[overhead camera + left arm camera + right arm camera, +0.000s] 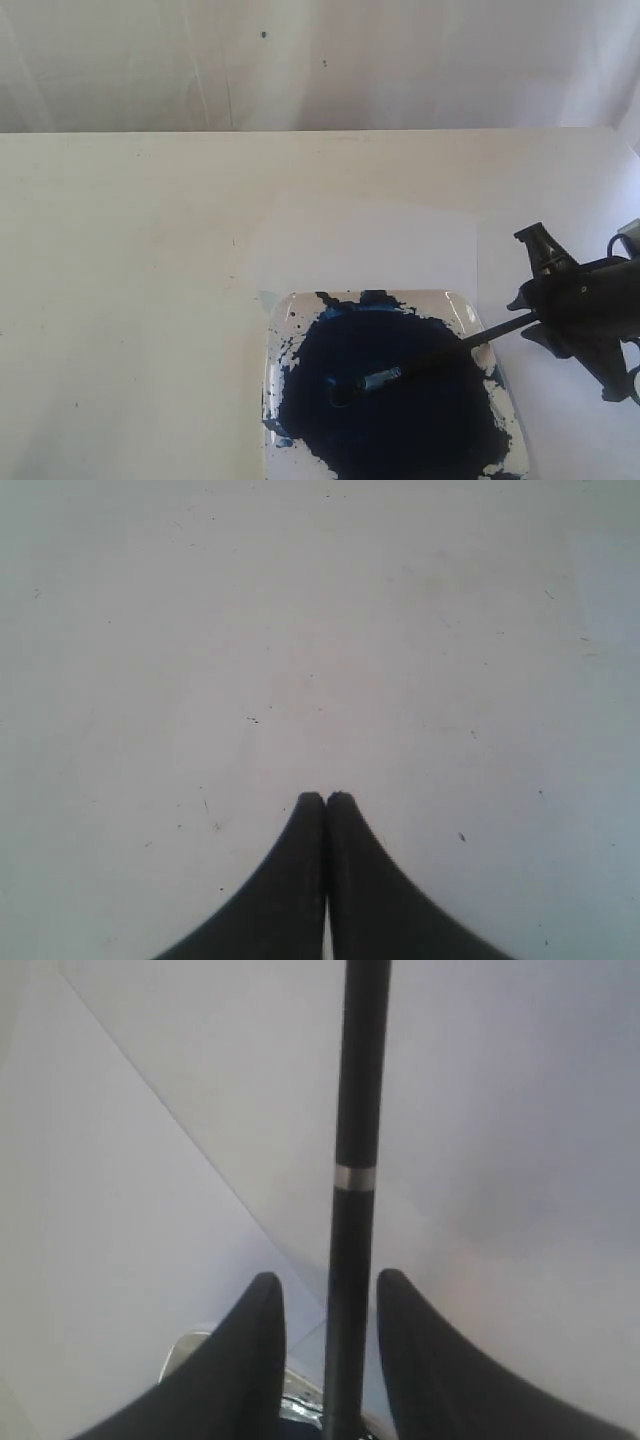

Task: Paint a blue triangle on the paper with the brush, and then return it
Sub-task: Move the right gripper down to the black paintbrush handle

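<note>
Bright, washed-out light; soft wrist-view blur

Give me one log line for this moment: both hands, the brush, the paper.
left hand: shut, over table | right hand: open, astride brush handle | brush: tip in paint, in tray | paper: unpainted

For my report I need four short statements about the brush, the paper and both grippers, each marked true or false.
1. The tip of the brush lies in the blue paint in the tray. True.
2. A blue triangle is already painted on the paper. False: the visible part of the paper is blank.
3. The left gripper is open. False: its fingertips are pressed together, over the bare table.
4. The brush handle passes between the fingers of the right gripper. True.
</note>
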Tool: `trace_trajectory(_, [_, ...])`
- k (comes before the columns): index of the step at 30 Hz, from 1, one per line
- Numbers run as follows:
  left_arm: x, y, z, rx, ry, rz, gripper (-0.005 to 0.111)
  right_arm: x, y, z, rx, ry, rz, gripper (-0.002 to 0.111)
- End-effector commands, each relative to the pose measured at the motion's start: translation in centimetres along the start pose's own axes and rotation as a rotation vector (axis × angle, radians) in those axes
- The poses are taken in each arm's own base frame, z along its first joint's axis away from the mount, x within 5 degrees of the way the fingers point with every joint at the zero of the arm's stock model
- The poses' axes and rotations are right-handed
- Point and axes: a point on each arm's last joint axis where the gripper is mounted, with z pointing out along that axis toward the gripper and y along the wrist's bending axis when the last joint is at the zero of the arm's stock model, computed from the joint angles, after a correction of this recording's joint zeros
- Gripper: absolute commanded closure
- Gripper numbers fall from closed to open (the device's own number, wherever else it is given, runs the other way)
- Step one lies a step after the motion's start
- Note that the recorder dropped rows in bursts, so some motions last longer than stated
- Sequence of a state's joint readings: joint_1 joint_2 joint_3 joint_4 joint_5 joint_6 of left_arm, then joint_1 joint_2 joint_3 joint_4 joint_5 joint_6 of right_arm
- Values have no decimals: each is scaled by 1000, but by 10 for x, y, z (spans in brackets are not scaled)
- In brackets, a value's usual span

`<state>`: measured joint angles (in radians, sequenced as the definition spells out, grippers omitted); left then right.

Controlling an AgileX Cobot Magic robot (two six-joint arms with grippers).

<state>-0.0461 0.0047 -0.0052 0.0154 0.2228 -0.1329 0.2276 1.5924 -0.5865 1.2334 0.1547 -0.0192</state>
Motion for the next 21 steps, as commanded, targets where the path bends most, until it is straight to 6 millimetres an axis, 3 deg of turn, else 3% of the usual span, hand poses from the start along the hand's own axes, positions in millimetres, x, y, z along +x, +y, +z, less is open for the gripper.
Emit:
trace_trajectory(1, [2,0,0,5,3,-1,107,0,0,4,8,3,-6,77])
trace_trajectory(21, [2,0,0,5,3,-1,107,-3,0,14,34,1,-3,77])
